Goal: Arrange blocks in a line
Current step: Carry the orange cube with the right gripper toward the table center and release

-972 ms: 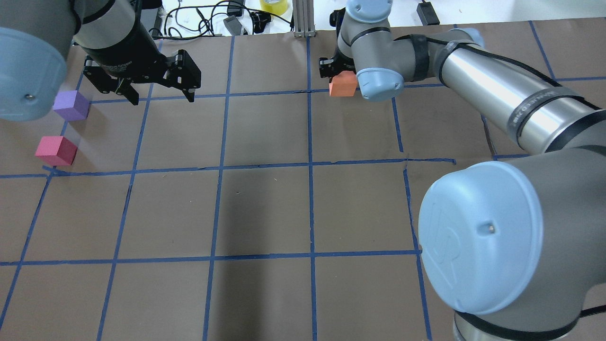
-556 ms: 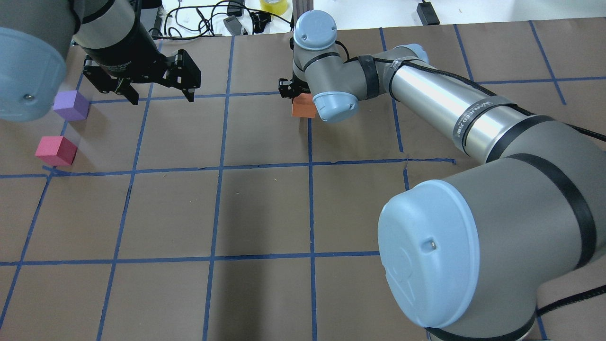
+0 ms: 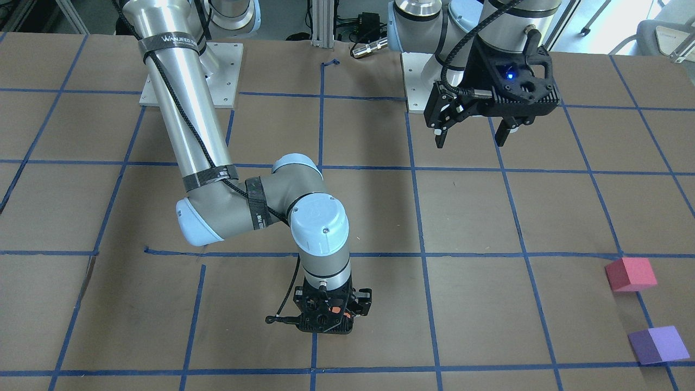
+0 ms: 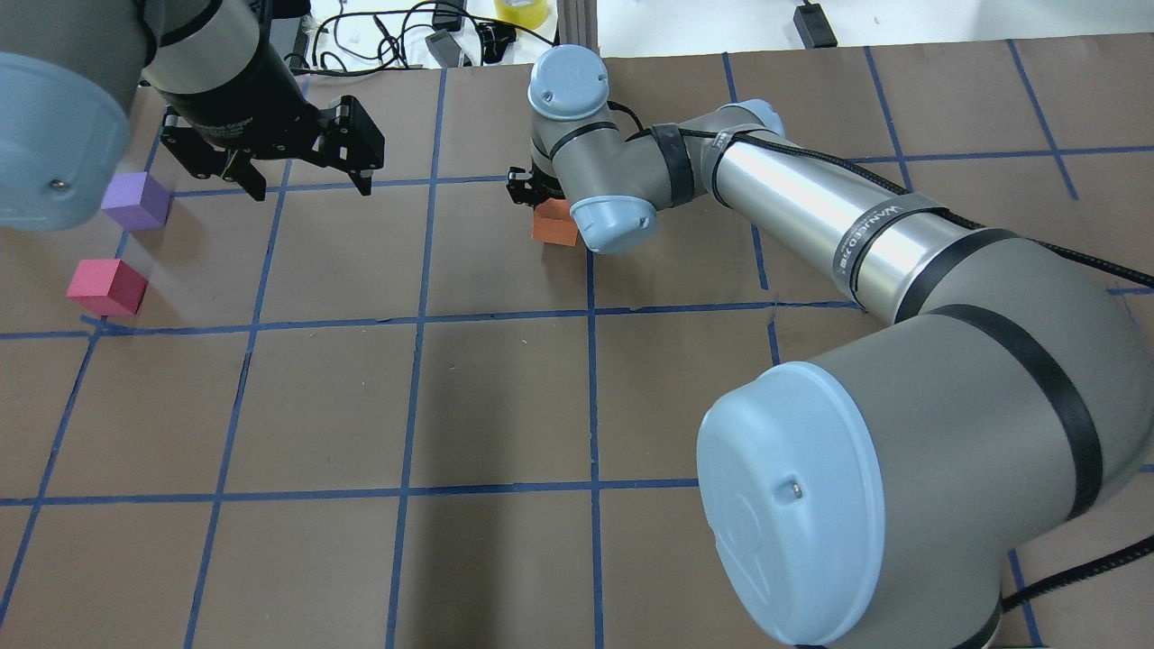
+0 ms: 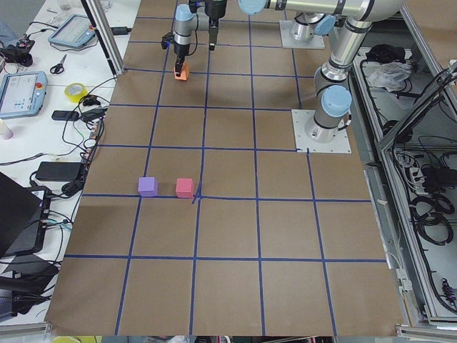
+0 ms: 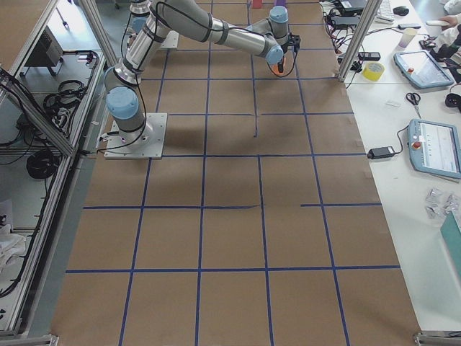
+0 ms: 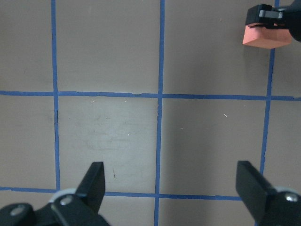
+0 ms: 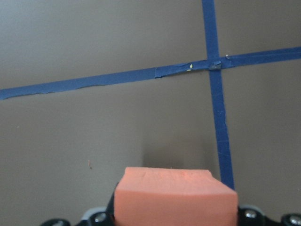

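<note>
My right gripper (image 4: 541, 209) is shut on the orange block (image 4: 554, 224) and holds it above the table near the far middle; the block also shows in the right wrist view (image 8: 175, 197), in the left wrist view (image 7: 266, 36) and in the left side view (image 5: 181, 70). The pinkish-red block (image 4: 105, 286) and the purple block (image 4: 135, 200) lie side by side on the far left; they also show in the front view, pinkish-red (image 3: 630, 273) and purple (image 3: 658, 344). My left gripper (image 4: 306, 183) is open and empty, hanging just right of the purple block.
The table is brown paper with a grid of blue tape (image 4: 590, 311). Cables, a yellow tape roll (image 4: 521, 11) and an aluminium post (image 4: 573, 22) lie beyond the far edge. The right arm's big elbow (image 4: 811, 514) fills the near right of the overhead view.
My right arm has swung left with the orange block held, carrying it from right of the middle tape line to just left of it. The left arm and the other two blocks have not moved.
</note>
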